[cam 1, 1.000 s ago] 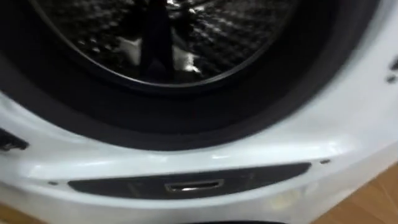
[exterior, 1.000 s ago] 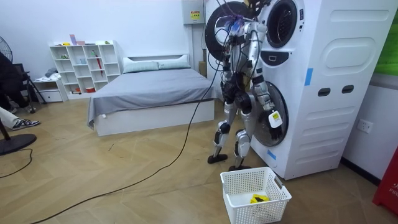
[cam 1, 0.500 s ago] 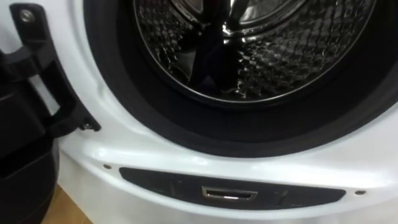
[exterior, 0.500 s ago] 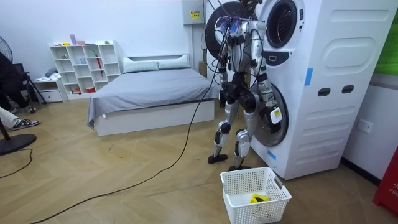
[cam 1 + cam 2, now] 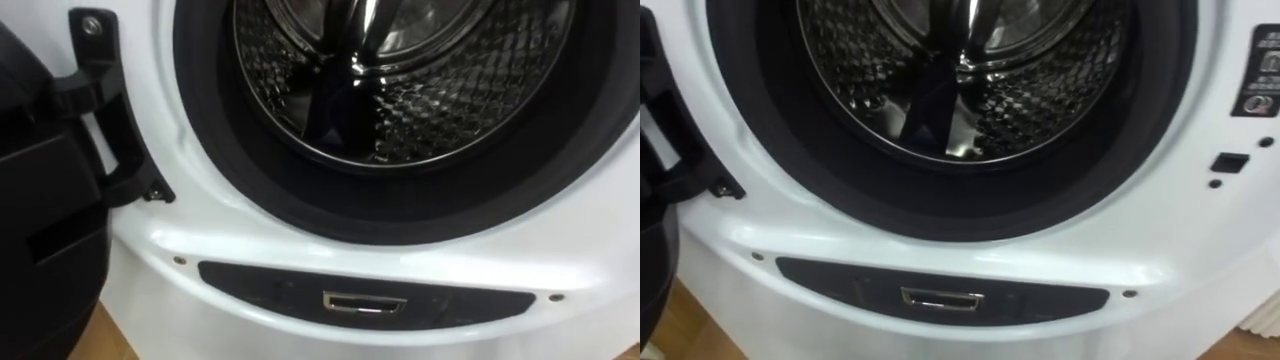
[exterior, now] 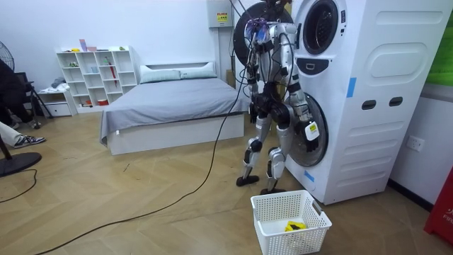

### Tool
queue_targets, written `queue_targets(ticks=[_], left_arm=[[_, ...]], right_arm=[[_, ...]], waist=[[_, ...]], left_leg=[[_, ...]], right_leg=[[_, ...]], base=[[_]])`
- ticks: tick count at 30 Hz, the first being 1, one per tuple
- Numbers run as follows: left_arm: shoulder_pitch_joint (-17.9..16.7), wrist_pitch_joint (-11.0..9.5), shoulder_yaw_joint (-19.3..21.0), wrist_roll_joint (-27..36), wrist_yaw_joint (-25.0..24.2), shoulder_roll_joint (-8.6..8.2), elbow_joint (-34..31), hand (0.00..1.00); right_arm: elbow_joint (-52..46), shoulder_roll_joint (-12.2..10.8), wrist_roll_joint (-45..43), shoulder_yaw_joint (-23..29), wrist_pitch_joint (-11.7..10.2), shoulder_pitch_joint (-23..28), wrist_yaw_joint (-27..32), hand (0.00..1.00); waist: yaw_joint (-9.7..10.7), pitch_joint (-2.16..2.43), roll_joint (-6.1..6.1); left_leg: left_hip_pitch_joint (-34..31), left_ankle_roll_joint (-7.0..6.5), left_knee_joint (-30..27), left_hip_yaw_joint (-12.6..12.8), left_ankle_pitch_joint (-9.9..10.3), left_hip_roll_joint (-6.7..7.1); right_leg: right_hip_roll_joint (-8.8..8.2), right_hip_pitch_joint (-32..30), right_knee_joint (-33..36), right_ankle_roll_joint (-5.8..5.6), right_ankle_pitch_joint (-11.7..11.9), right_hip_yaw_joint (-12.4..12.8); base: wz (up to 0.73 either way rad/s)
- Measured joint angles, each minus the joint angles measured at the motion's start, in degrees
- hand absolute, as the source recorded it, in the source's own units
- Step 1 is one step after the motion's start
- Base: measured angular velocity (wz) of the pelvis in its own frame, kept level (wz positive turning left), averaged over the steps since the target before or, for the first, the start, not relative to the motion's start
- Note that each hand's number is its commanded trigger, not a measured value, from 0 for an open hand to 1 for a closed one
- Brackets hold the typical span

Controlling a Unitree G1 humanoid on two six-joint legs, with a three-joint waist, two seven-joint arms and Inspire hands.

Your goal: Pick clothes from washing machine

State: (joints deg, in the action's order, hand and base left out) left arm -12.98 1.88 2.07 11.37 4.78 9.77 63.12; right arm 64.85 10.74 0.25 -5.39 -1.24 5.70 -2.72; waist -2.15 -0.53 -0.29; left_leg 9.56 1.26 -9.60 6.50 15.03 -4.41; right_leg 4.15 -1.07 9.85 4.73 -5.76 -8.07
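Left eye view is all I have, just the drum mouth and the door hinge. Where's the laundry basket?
Observer: In the room view the white basket stands on the floor close by the robot's feet, in front of the machine.
Operator: Anything in it?
Observer: One small yellow item lies at its bottom.
Operator: And further right on the machine's front?
Observer: The right eye view shows a small dark latch slot there, below a dark label.
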Motion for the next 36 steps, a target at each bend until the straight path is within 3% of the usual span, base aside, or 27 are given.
queue_targets(ticks=[8, 11, 14, 15, 18, 19, 20, 23, 26, 27, 28, 29, 31, 32, 33, 34, 35, 36], left_arm=[[-0.56, 0.03, 3.49, -7.71, -0.26, 0.18, 0.18, 0.0], [-0.79, 0.1, 3.28, -8.68, -0.4, 0.19, 0.82, 0.0], [-1.1, 0.69, 3.65, -10.4, -0.56, 0.33, 0.42, 0.0], [-1.67, 1.08, 3.52, -11.33, -0.86, 0.27, 0.14, 0.0], [-2.38, 1.96, 3.47, -12.55, -1.52, -0.18, -1.2, 0.0], [-1.85, 1.99, 3.55, -12.49, -1.54, -0.11, -1.38, 0.0], [-1.2, 2.06, 3.62, -12.48, -1.52, -0.09, -1.71, 0.0], [2.24, 1.5, 3.43, -11.81, -1.52, -0.16, -4.03, 0.0], [7.09, 1.1, 3.09, -11.51, -1.61, -0.16, -5.06, 0.0], [9.03, 1.11, 2.38, -11.5, -1.57, -0.06, -5.24, 0.0], [10.79, 1.13, 1.83, -11.5, -1.57, -0.12, -5.33, 0.0], [11.49, 1.18, 1.45, -11.48, -1.58, -0.19, -5.32, 0.0], [12.91, 1.48, -0.83, -10.89, -1.7, -0.23, -4.76, 0.0], [13.24, 1.57, -1.05, -10.9, -1.7, -0.19, -4.71, 0.0], [12.36, 1.78, -1.27, -10.66, -1.6, -0.1, -4.55, 0.0], [10.96, 1.8, -1.84, -8.94, -1.61, -0.11, -4.43, 0.0], [10.45, 1.82, -2.22, -7.97, -1.59, -0.11, -4.11, 0.0], [9.92, 1.86, -2.42, -6.83, -1.64, -0.16, -2.98, 0.0]], right_arm=[[-0.05, 0.01, -3.16, 0.04, 0.01, 0.04, 0.0, 0.0], [-0.4, 0.0, -3.26, -0.03, 0.1, 0.12, 0.0, 0.0], [-2.54, -0.12, -7.43, 0.06, 0.64, 0.03, -0.35, 0.0], [-3.63, 0.02, -9.44, 0.06, 0.82, -0.13, -0.84, 0.0], [-4.75, 0.76, -11.12, 1.04, 0.17, -0.83, -0.82, 0.0], [-4.79, 0.75, -11.44, 1.69, 0.06, -0.86, -0.36, 0.0], [-4.84, 0.76, -11.79, 1.9, 0.08, -0.87, -0.19, 0.0], [-4.87, 0.87, -13.13, 2.94, 0.04, -1.7, 0.49, 0.0], [-4.69, 0.92, -13.59, 3.49, -0.37, -3.96, 0.75, 0.0], [-4.72, 0.9, -13.74, 3.99, -0.53, -5.06, 0.79, 0.0], [-4.77, 0.89, -13.96, 4.25, -0.56, -6.33, 0.85, 0.0], [-4.76, 0.92, -13.93, 4.32, -0.56, -6.86, 0.9, 0.0], [-4.88, 1.03, -13.75, 4.3, -0.41, -7.42, 1.31, 0.0], [-4.91, 0.98, -13.98, 4.28, -0.33, -7.36, 1.24, 0.0], [-5.22, 0.9, -14.39, 4.13, 0.15, -7.07, 0.93, 0.0], [-6.8, 1.28, -15.22, 4.24, 0.85, -7.0, 0.54, 0.0], [-7.54, 1.48, -15.59, 4.28, 0.93, -6.99, 0.51, 0.0], [-8.07, 1.86, -16.15, 4.46, 1.03, -6.78, 0.33, 0.0]], waist=[[-0.43, 0.18, -0.4], [-1.05, 0.15, -0.3], [-1.41, 0.21, -0.49], [-1.42, 0.3, -0.48], [-1.37, -0.1, 1.12], [-0.77, 0.34, 1.68], [-0.41, 0.45, 1.63], [0.93, 0.32, 2.94], [2.4, 0.28, 3.59], [3.21, 0.37, 3.73], [3.59, -0.02, 2.99], [3.61, -0.11, 2.63], [3.59, -0.06, 1.64], [3.54, -0.02, 1.06], [3.16, 0.49, -0.34], [3.33, 0.74, -0.76], [3.61, 0.56, -0.49], [3.86, 0.25, 0.08]], left_leg=[[0.19, 0.09, -0.79, 0.84, 0.06, -0.25], [-0.01, 0.96, -3.15, 0.83, 0.81, -0.78], [-4.34, 1.84, -13.23, -0.04, 2.73, -1.96], [-6.8, 1.85, -18.66, -1.97, 2.72, -2.11], [-10.88, 2.61, -36.79, -5.34, 1.52, -4.27], [-10.56, 3.26, -42.08, -5.73, 1.11, -5.28], [-9.91, 3.29, -43.14, -5.9, 1.1, -5.39], [-4.52, 4.28, -38.45, -7.45, 1.03, -5.78], [1.46, 5.55, -26.28, -9.96, 2.5, -5.26], [3.01, 5.35, -20.88, -10.61, 5.15, -5.03], [3.77, 5.01, -15.44, -10.51, 7.46, -4.47], [4.1, 4.65, -12.83, -10.52, 8.3, -4.03], [3.82, 1.67, -6.19, -9.33, 10.47, -1.68], [3.3, 0.56, -5.98, -8.38, 10.71, -0.71], [1.07, -0.89, -7.78, -6.07, 10.01, 1.74], [-0.9, -1.95, -9.69, -4.21, 9.58, 3.2], [-1.76, -2.51, -10.54, -3.0, 9.35, 3.59], [-2.89, -3.26, -12.23, 0.4, 9.29, 3.09]], right_leg=[[0.15, 0.09, 0.65, 0.37, -0.11, 0.26], [0.44, 0.26, 1.05, 1.09, -0.71, 0.28], [0.88, -0.84, 2.91, 2.0, -1.59, 0.37], [0.76, -0.87, 3.34, 2.42, -1.54, 0.07], [1.56, -1.39, 6.43, 3.82, -2.43, -0.43], [1.91, -1.86, 7.35, 4.01, -2.58, -0.53], [1.9, -2.33, 7.84, 4.03, -2.58, -0.62], [1.88, -6.36, 10.86, 4.14, -2.37, -1.83], [1.72, -12.45, 14.5, 4.0, -1.41, -2.77], [1.05, -14.99, 15.45, 3.7, -0.44, -3.21], [0.05, -17.36, 15.77, 3.2, 1.26, -3.24], [-0.4, -18.42, 15.52, 2.96, 2.36, -3.15], [-1.69, -20.06, 11.73, 1.61, 8.01, -2.48], [-2.3, -20.04, 10.5, 0.89, 9.35, -1.87], [-3.4, -19.32, 6.1, -1.11, 13.27, 0.4], [-4.32, -17.29, -0.12, -3.83, 17.33, 1.35], [-4.8, -16.83, -1.17, -4.8, 17.29, 1.91], [-5.67, -16.88, 5.03, -4.7, 15.4, 0.75]], base=[[-0.03], [-0.03], [-0.09], [-0.26], [-0.31], [-0.17], [0.05], [0.1], [0.1], [0.14], [0.11], [0.0], [-0.04], [-0.22], [-0.32], [-0.35], [-0.18], [-0.06]])
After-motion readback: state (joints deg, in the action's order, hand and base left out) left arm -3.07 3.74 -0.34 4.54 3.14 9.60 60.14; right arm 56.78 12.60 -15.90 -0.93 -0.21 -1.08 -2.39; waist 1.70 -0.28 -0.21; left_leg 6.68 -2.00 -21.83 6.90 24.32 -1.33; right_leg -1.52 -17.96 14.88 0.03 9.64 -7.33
